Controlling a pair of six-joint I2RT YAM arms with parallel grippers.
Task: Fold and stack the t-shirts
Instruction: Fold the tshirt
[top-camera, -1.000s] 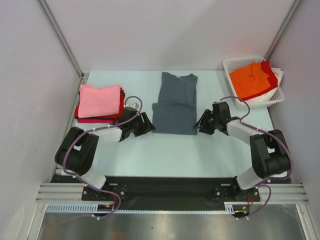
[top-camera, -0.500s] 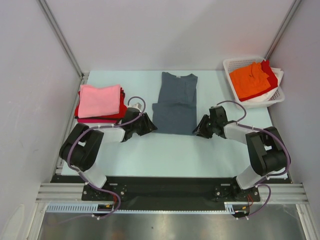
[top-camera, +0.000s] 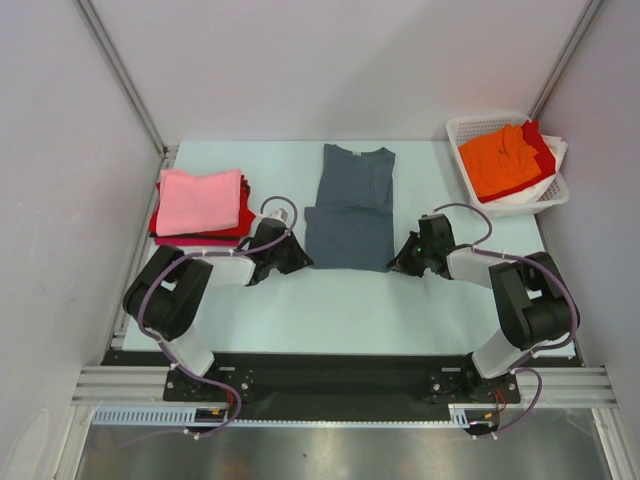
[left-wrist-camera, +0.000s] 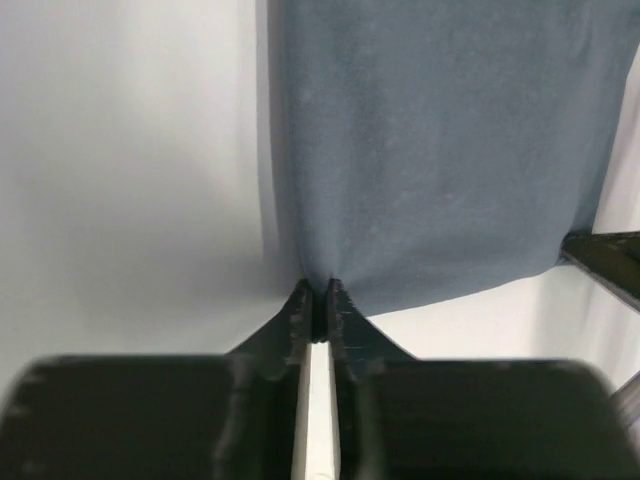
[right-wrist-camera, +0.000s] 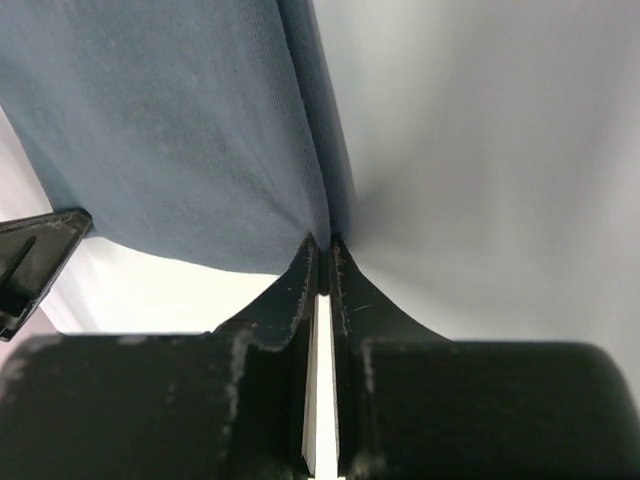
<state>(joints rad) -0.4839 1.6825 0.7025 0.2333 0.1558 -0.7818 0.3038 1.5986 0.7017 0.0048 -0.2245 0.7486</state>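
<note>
A slate blue-grey t-shirt (top-camera: 350, 205) lies partly folded in the middle of the table, collar at the far end, its lower part doubled over. My left gripper (top-camera: 302, 262) is shut on the shirt's near left corner (left-wrist-camera: 318, 283). My right gripper (top-camera: 394, 264) is shut on the near right corner (right-wrist-camera: 326, 238). In both wrist views the fabric (left-wrist-camera: 440, 150) (right-wrist-camera: 170, 130) stretches away from the pinched tips. Folded t-shirts, pink on top of red and magenta, form a stack (top-camera: 200, 204) at the left.
A white lattice basket (top-camera: 468, 131) at the far right holds orange (top-camera: 500, 160), red and white shirts. Grey walls with metal posts close in the table's left, right and far sides. The arms' bases sit on a black rail (top-camera: 330, 375) at the near edge.
Both grippers have moved inward to the grey shirt's near corners and gone from open to shut on the fabric. The shirt itself lies as before.
</note>
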